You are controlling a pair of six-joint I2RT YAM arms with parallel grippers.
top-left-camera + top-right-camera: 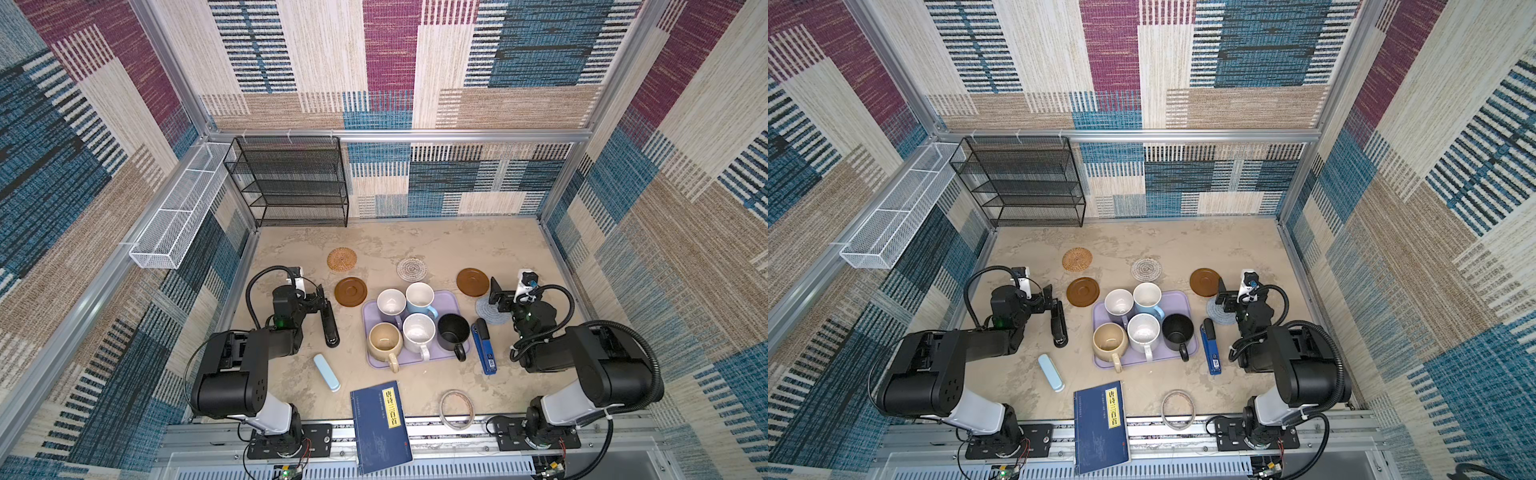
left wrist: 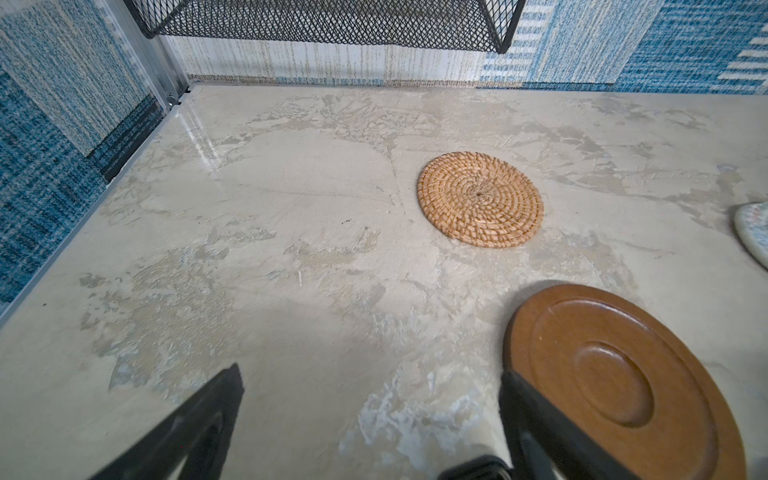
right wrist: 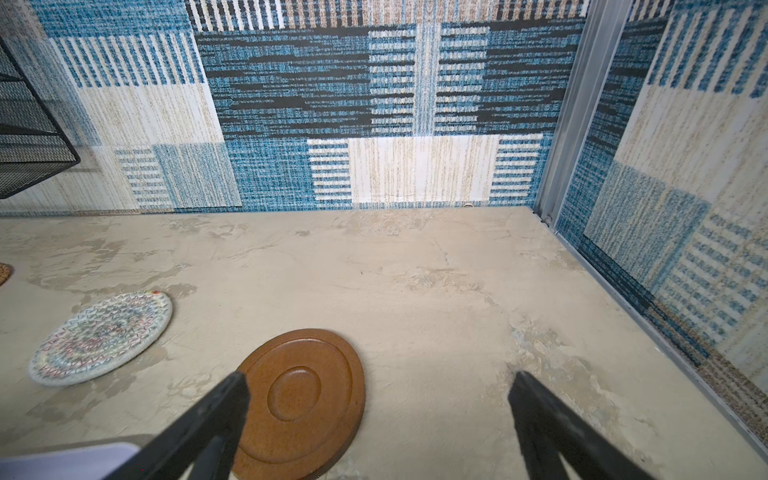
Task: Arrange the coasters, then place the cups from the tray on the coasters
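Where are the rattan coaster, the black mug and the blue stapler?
rattan coaster [image 2: 481,199]: left wrist view, woven centre.
black mug [image 1: 453,331]: in a top view, dark inside.
blue stapler [image 1: 487,357]: in a top view, blue mid-body.

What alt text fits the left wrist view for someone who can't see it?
The open left claw hovers empty over a mottled beige table, one finger close beside a brown wooden coaster. Farther off lies a tan rattan coaster, then a black mesh rack against the blue patterned wall.
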